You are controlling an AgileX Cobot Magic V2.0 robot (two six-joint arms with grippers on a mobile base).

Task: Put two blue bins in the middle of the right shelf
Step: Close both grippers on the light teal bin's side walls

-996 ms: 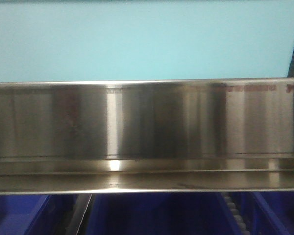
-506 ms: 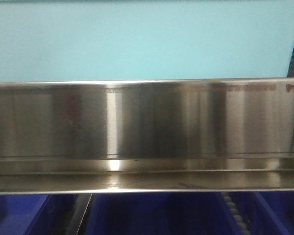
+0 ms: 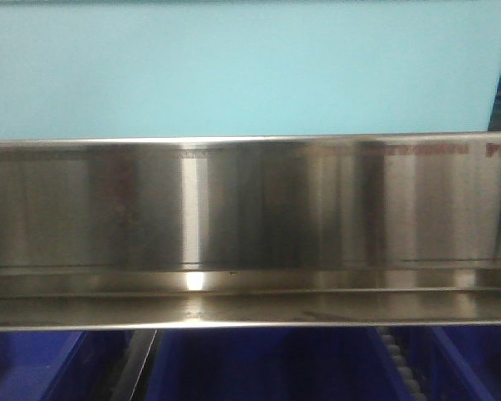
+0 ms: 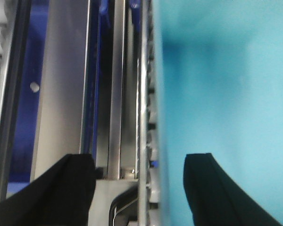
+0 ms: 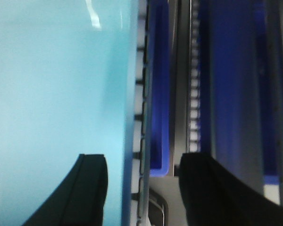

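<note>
The left gripper [image 4: 139,160] holds its black fingers [image 4: 61,188] wide apart, one before the steel shelf [image 4: 61,94], the other before the pale blue bin [image 4: 226,84], whose edge runs between them; whether they touch it cannot be told. Seen from the front, that bin's plain wall stands above the shelf's front rail [image 3: 250,217], reaching from its left end almost to its right end, with royal blue bins [image 3: 267,368] below. The right gripper [image 5: 144,160] is equally spread, the pale bin's edge between its fingers.
</note>
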